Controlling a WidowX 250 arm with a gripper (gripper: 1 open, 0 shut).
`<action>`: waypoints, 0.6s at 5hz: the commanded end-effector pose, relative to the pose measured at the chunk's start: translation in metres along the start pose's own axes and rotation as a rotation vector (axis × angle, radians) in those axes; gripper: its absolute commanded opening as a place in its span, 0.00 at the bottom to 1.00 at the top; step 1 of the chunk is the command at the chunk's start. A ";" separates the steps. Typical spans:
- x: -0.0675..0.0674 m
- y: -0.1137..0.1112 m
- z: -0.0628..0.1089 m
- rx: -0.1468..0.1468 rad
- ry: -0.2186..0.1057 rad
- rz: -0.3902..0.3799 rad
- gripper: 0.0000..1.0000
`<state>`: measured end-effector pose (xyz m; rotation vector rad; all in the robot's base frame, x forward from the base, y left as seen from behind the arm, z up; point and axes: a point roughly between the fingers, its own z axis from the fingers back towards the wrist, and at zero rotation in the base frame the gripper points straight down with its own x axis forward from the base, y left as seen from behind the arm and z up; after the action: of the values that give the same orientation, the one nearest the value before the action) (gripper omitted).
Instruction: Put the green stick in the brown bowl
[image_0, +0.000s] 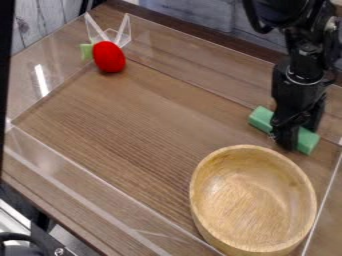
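Note:
The green stick (306, 139) lies flat on the wooden table at the right, just behind the brown bowl (203, 189). My gripper (287, 134) stands upright over the stick's middle. Its dark fingers reach down on either side and stand open astride the stick, so only the stick's two ends show. The stick still rests on the table. The bowl sits empty at the front right, its far rim a short way in front of the gripper.
A red ball (110, 58) lies at the back left, with a small green piece (86, 50) and a white clip-like thing (108, 30) beside it. Low clear plastic walls (40, 78) fence the tabletop.

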<state>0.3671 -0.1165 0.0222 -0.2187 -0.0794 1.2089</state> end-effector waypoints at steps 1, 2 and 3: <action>0.000 -0.017 0.023 -0.085 0.015 -0.142 0.00; 0.001 -0.017 0.037 -0.092 0.024 -0.141 0.00; 0.001 -0.018 0.052 -0.100 0.034 -0.137 0.00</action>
<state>0.3599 -0.1125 0.0369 -0.2277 -0.0268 1.1168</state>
